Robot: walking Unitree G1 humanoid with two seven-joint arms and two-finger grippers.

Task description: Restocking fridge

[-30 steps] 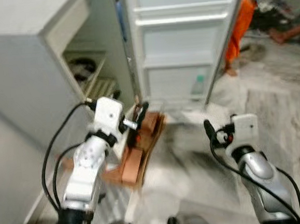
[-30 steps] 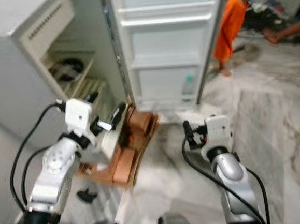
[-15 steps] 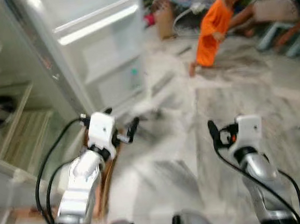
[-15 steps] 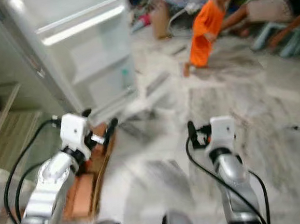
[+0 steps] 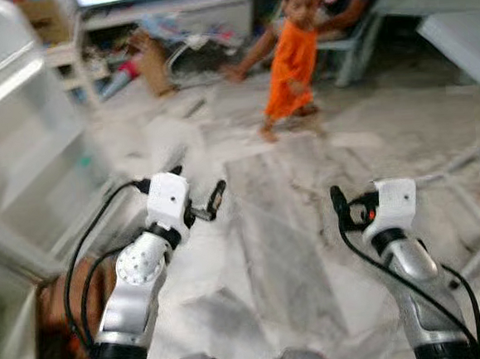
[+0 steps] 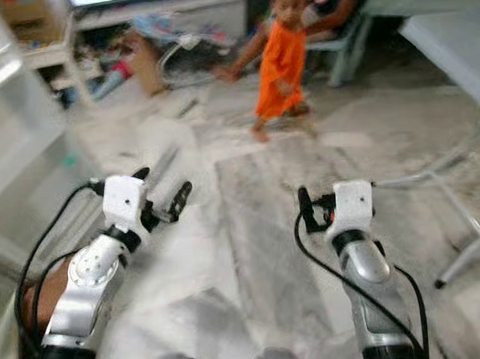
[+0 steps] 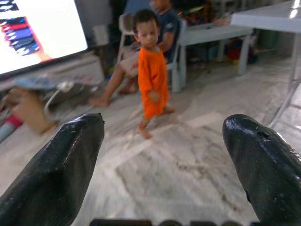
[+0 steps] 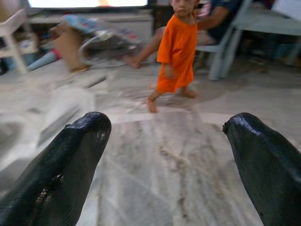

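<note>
The robot is standing on the pale, grey-veined marble floor [image 5: 279, 251] with both silver arms raised in front of it, and each one is carrying nothing. The left gripper [image 7: 162, 155] is hanging over the floor with its two long black fingers [image 7: 61, 165] spread wide apart, nothing between them but bare marble. The right gripper [image 8: 169, 155] is doing the same on the other side, its black fingers [image 8: 70, 160] gaping just as wide and holding nothing. The open white fridge door with its moulded shelves [image 5: 12, 139] is sitting off to the robot's left, and a small teal-capped bottle [image 5: 83, 162] is resting low in one of its shelves, though it is blurred. Down by the left elbow, a reddish-brown wooden stand [image 5: 62, 301] is sitting at the foot of the fridge. Ahead of the robot, a small child in an orange outfit [image 5: 290, 59] is walking barefoot across the marble, well apart from both grippers. Behind the child, a seated person in dark clothing [image 7: 164, 28] is resting on a pale plastic chair [image 5: 354, 42], and a bright screen [image 7: 37, 33] is glowing above a low cluttered shelf.
</note>
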